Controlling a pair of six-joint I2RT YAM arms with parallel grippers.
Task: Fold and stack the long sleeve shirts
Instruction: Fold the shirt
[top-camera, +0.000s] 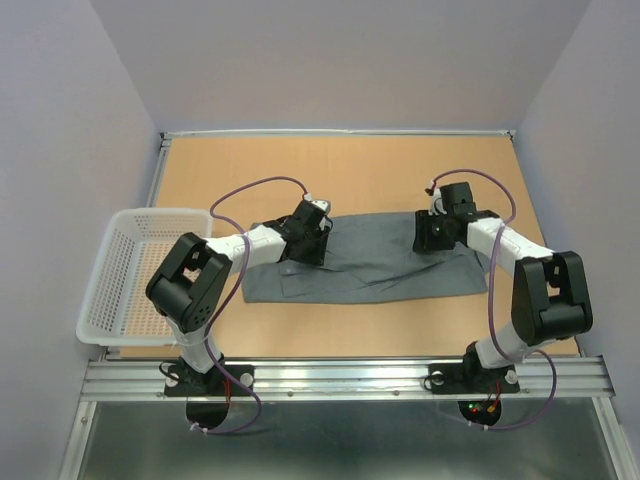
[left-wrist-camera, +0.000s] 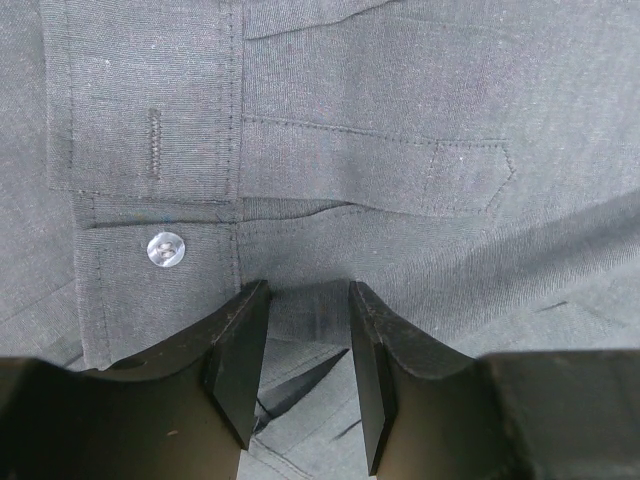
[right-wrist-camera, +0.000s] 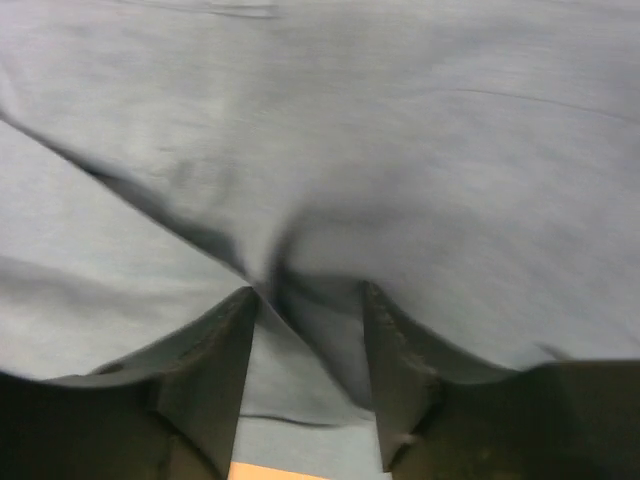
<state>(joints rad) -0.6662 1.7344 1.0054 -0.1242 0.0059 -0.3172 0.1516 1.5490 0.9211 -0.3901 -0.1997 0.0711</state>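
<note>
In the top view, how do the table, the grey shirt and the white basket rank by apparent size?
1. table
2. shirt and basket: they look about alike, the shirt longer, the basket deeper, so I do not rank them.

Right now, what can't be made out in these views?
- Top view: wrist housings hide the contact with the grey button-up shirt.
- Left wrist: left pincer straddles a fold; grip unclear.
- Right wrist: blurred cloth; right pincer grip unclear.
- Both wrist views: frame cuts off shirt's edges.
</note>
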